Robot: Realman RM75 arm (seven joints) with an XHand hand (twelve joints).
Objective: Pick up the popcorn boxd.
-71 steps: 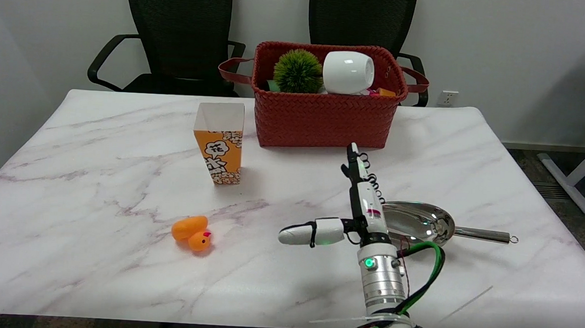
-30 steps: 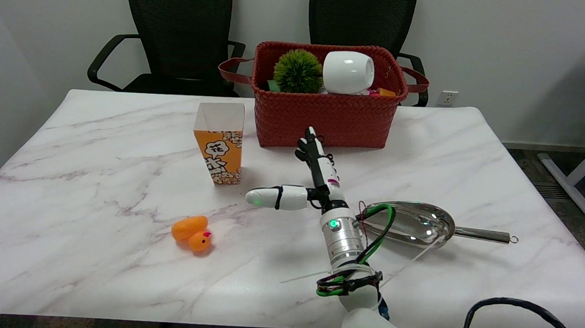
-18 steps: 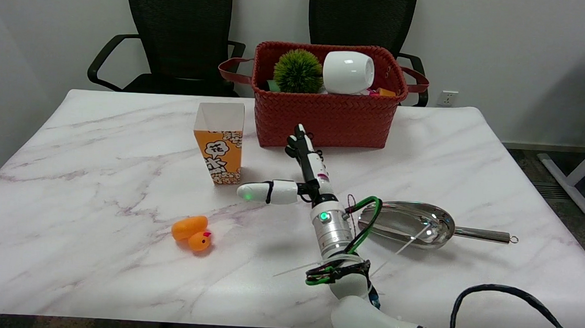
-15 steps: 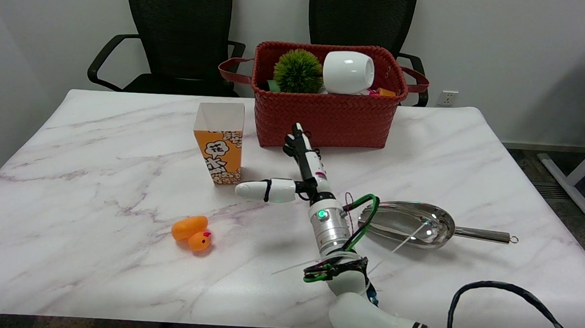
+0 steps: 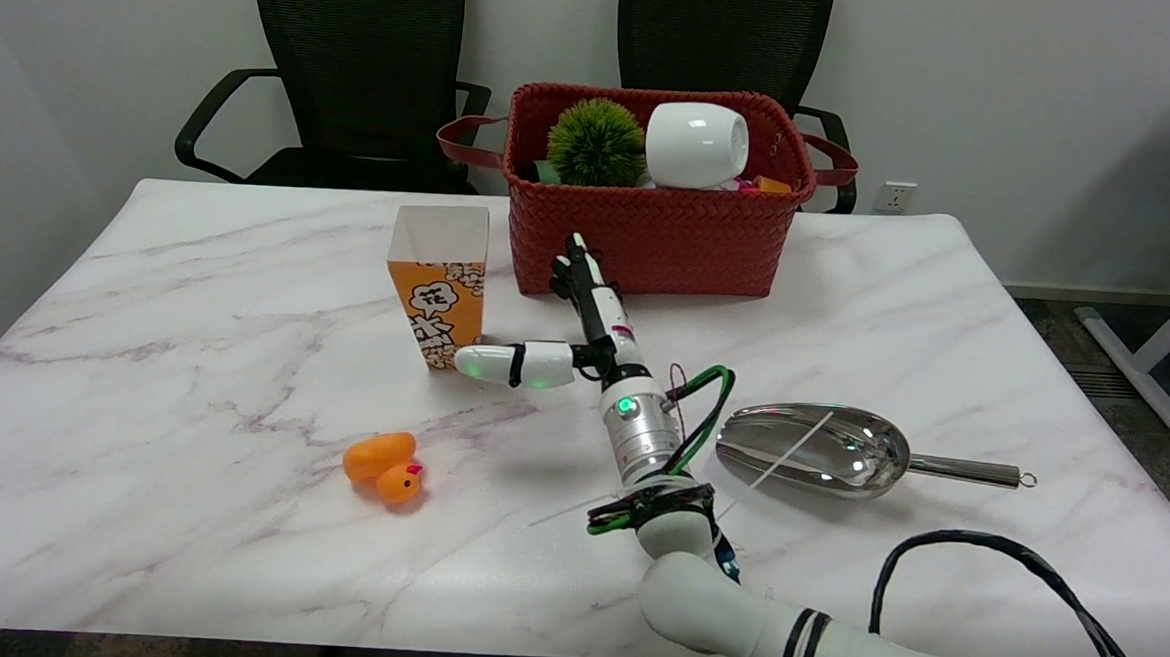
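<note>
Approach step: right hand (image 5: 585,334) open and empty, thumb just right of the upright popcorn box (image 5: 438,286); next, presumably, fingers must straddle it and close.

Single head view — above near side, facing across table (image 5: 197,278).

Setting: office or meeting room. Evidence: two black mesh office chairs (image 5: 358,66) standing behind a marble-patterned desk (image 5: 193,348); a plain white wall (image 5: 1008,90) carrying a socket (image 5: 895,197); a second desk's white leg (image 5: 1144,368) showing at the right edge, on grey carpet.
</note>
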